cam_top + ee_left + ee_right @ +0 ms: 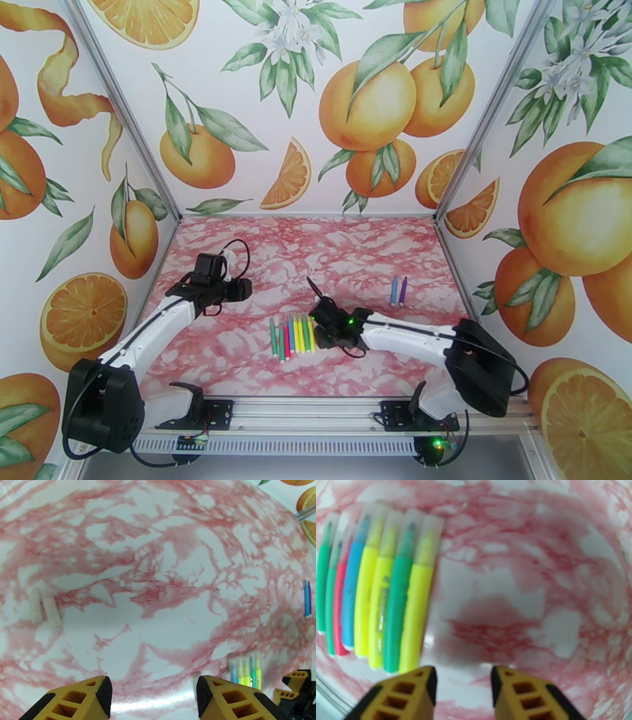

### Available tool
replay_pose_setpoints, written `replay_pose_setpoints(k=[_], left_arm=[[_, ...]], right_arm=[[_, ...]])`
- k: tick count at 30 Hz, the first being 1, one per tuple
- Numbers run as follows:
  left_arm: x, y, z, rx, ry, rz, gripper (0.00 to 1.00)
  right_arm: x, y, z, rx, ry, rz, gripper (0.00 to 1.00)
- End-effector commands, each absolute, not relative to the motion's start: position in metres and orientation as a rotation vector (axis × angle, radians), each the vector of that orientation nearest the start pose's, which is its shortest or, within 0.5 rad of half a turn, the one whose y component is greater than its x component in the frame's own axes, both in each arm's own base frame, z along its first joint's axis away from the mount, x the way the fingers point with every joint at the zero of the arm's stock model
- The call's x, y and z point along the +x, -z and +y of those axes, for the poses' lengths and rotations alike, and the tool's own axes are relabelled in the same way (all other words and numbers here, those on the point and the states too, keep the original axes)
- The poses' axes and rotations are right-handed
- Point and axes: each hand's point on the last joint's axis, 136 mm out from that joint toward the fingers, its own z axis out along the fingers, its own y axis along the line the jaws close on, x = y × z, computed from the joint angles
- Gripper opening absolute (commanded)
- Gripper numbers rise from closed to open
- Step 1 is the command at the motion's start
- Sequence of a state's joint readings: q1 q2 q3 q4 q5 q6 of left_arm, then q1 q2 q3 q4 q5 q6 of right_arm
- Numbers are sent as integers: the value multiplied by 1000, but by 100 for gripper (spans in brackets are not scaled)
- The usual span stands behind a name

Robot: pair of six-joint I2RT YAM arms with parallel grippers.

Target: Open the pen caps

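- Left gripper (154,691): jaws stand wide apart with nothing between them. It hangs over bare marble-patterned tabletop (355,253) in the left half, well apart from the pens.
- Row of pens (291,335): eight lie side by side, touching, near the middle of the tabletop towards the near edge. From the left they run green, green, red, blue, yellow, yellow, green, yellow.
- Pen caps (412,527): all eight look seated. They are frosted, see-through sleeves at the far ends of the barrels, with the tips showing through.
- Right gripper (464,681): jaws are partly apart and hold nothing. It sits just beside the right-hand end of the row, next to the last yellow pen (414,610).
- Blue pen (393,291) and purple pen (403,290): they lie together near the right edge, well apart from the row. Whether their caps are on cannot be told.
- Handling, as a judgement: the pens are light, stiff and smooth, so likely to roll or slip. One gripper should take the barrel mid-length and the other the cap, pulling along the pen's axis. The tight packing leaves little room for fingers.
- Containers: none seen. The pens lie directly on the tabletop.
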State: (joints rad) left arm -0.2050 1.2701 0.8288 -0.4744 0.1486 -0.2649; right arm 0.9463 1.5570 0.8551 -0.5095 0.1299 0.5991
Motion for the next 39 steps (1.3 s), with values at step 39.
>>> replay_pose_setpoints(k=[39], left_arm=[[324,-126,-99,10,417,2472,60]], right_arm=[[219,-24,287,-447,-198,2721,33]])
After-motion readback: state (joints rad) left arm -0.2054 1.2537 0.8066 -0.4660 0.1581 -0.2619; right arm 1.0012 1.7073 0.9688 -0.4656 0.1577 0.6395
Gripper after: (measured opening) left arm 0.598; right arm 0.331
